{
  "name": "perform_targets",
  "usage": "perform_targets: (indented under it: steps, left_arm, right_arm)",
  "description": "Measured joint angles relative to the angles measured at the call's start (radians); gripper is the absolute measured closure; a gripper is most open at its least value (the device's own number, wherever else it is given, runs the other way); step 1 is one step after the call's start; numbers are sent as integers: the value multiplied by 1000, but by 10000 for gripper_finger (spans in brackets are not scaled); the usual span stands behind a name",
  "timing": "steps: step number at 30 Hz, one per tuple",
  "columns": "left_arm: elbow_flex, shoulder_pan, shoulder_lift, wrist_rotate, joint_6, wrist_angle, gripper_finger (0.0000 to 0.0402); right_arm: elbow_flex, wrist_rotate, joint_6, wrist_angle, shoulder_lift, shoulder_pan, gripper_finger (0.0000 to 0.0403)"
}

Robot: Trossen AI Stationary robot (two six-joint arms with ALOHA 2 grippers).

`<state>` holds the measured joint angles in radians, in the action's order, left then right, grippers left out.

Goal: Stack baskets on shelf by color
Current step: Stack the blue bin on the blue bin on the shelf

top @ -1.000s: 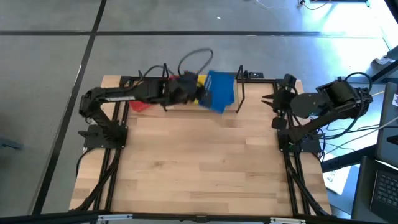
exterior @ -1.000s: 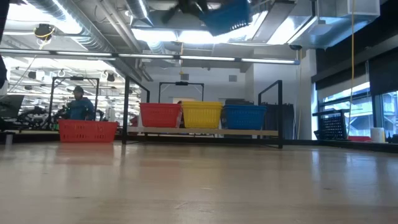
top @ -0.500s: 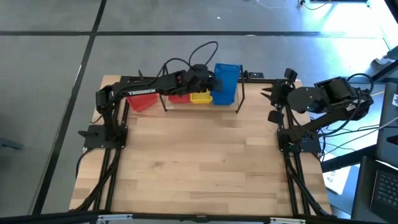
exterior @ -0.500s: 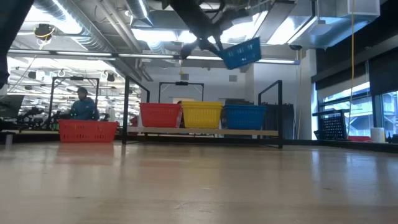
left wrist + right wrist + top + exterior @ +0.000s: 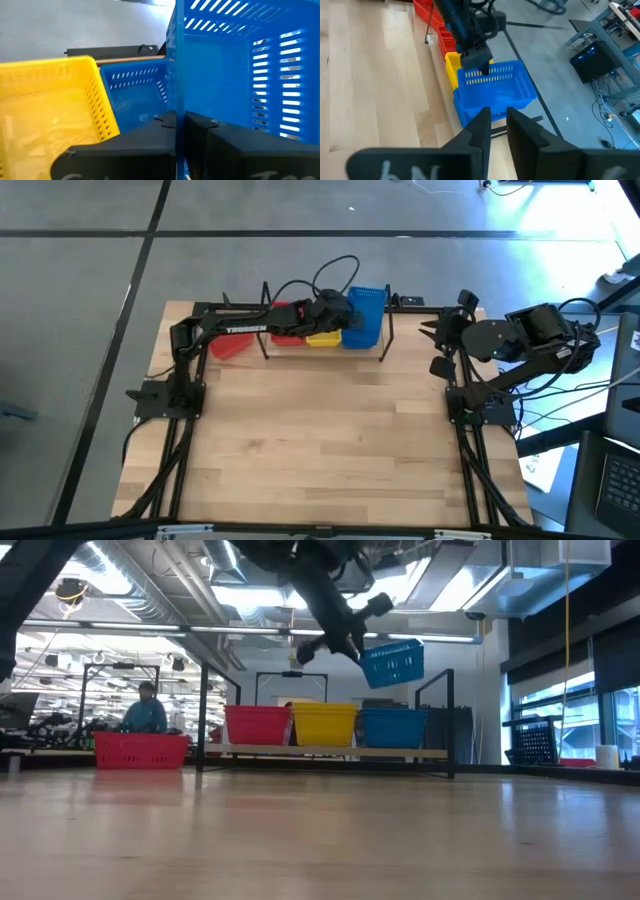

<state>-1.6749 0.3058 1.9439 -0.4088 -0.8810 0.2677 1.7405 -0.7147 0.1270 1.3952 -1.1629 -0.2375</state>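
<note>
Baskets are the job: the left gripper [image 5: 352,640] is pinching the wall of a blue basket [image 5: 392,662], jaws clenched on it, carrying it above the shelf's [image 5: 330,752] blue basket [image 5: 393,728]. Probably light, stiff, slightly flexing plastic; rim-wall grips suit it. The right gripper [image 5: 432,338] is waiting aside, fingers slightly parted.

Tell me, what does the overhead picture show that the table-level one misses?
Only the high view shows the right gripper waiting at the table's right edge, and the whole light wooden tabletop. Only the low view shows daylight between the carried blue mesh plastic basket and the blue basket on the shelf, plus a person in the room behind. Both show the left gripper holding the carried basket.
</note>
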Motion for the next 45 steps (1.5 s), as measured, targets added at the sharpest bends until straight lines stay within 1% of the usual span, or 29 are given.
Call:
perform_targets:
  steps: [6, 11, 18, 29, 31, 35, 45]
  left_arm:
    - [0, 0, 35, -25, 0, 1, 401]
    - [0, 0, 34, -53, 4, 10, 401]
    - [0, 2, 34, -53, 21, 42, 401]
    - [0, 2, 43, -62, 20, 29, 401]
    - [0, 2, 49, -39, 20, 38, 401]
    - [-2, 3, 59, -30, 20, 26, 389]
    - [0, 20, 65, -19, 18, 31, 349]
  right_arm:
    - [0, 0, 0, 0, 0, 0, 343]
    - [0, 0, 0, 0, 0, 0, 343]
    - [0, 0, -2, 0, 0, 0, 343]
    - [0, -2, -8, 1, 0, 0, 343]
    - [0, -3, -8, 1, 0, 0, 343]
    - [0, -26, -8, 2, 0, 0, 343]
    - [0, -38, -31, 2, 1, 0, 343]
